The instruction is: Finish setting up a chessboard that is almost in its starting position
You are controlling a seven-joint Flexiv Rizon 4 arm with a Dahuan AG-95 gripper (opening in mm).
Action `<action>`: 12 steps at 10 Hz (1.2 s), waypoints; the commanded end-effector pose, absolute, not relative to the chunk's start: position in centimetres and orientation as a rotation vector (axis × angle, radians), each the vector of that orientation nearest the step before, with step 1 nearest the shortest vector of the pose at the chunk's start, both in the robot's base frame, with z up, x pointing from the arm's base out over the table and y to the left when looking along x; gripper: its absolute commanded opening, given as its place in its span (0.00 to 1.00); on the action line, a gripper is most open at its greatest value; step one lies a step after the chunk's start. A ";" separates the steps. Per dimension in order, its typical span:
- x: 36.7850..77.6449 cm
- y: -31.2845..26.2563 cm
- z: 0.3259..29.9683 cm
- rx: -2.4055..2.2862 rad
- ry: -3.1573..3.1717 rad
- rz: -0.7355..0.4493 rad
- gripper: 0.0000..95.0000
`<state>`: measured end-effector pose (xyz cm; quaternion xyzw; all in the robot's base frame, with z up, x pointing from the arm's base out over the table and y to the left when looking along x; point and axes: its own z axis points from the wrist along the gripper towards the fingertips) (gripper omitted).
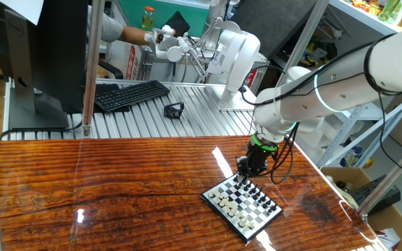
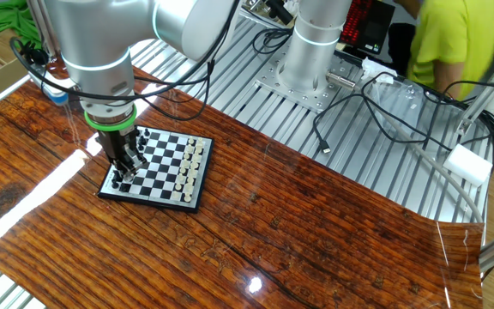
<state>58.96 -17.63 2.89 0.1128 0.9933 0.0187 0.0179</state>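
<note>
The small black-and-white chessboard [image 1: 243, 203] lies on the wooden table, and it also shows in the other fixed view [image 2: 168, 165]. Black pieces [image 1: 257, 192] stand along the side nearest the arm. White pieces [image 1: 227, 207] stand along the opposite side [image 2: 194, 163]. My gripper [image 1: 246, 171] points straight down over the black pieces at one end of their rows, with its tips at about piece height [image 2: 125, 167]. The fingers stand close together. The fingers hide whether a piece sits between them.
A black keyboard [image 1: 131, 95] and a small black object [image 1: 174, 110] lie on the ribbed metal table behind. A monitor [image 1: 44, 49] stands at the back left. The arm base [image 2: 311, 51], cables [image 2: 376, 103] and a person [image 2: 448, 43] are beyond the wood.
</note>
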 end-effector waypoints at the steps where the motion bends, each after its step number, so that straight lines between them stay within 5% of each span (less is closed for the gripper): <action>1: 59.0 -17.6 2.9 0.350 3.086 0.058 0.20; 12: 58.9 -17.6 3.1 0.362 3.099 0.071 0.20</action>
